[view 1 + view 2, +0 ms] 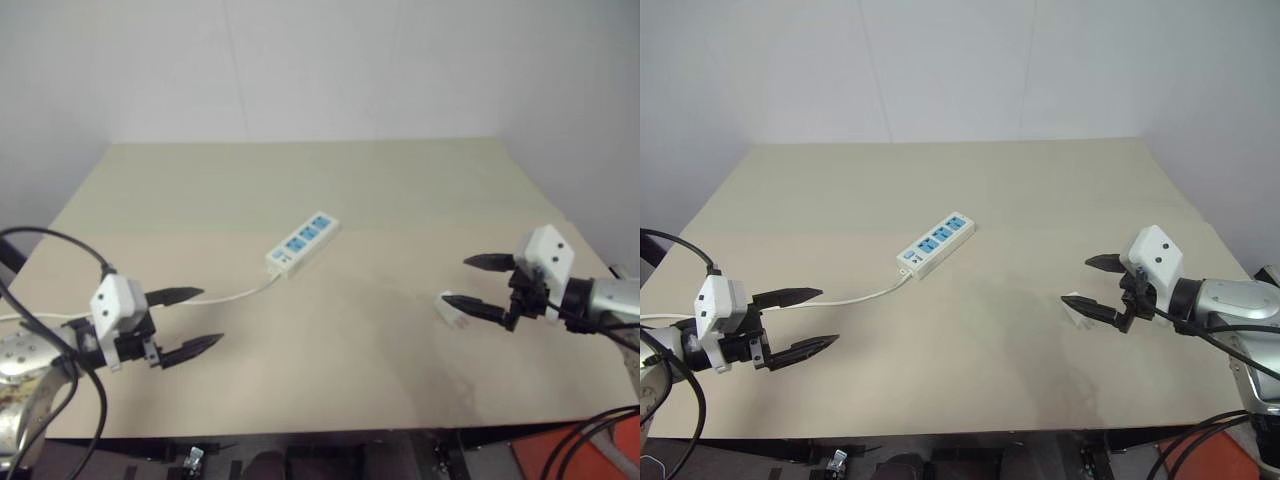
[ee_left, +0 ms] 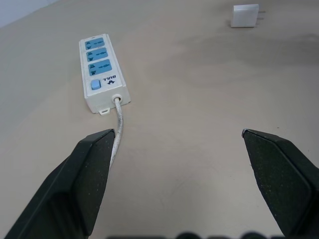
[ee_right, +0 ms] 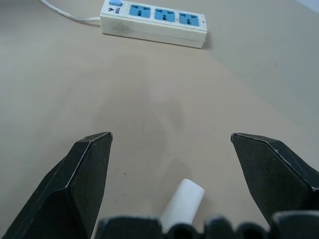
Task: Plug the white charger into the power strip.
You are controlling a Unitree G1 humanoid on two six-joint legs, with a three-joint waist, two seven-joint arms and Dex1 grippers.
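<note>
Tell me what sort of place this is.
Probably a lab or test room: a bare beige table against plain white walls, holding just a power strip and a white charger, with loose cables hanging off the table's near edge.

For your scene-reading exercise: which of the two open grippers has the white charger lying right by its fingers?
The right gripper: the white charger lies on the table just under its fingertips. The left gripper is far from it, near the power strip's cord.

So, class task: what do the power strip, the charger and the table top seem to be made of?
Power strip: looks like white moulded plastic, smooth with a faint sheen, with blue socket inserts.
White charger: likely the same plain white plastic, smooth faces and crisp edges; its two small prongs are too small to judge.
Table: matte beige surface, possibly laminate; no grain shows.
</note>
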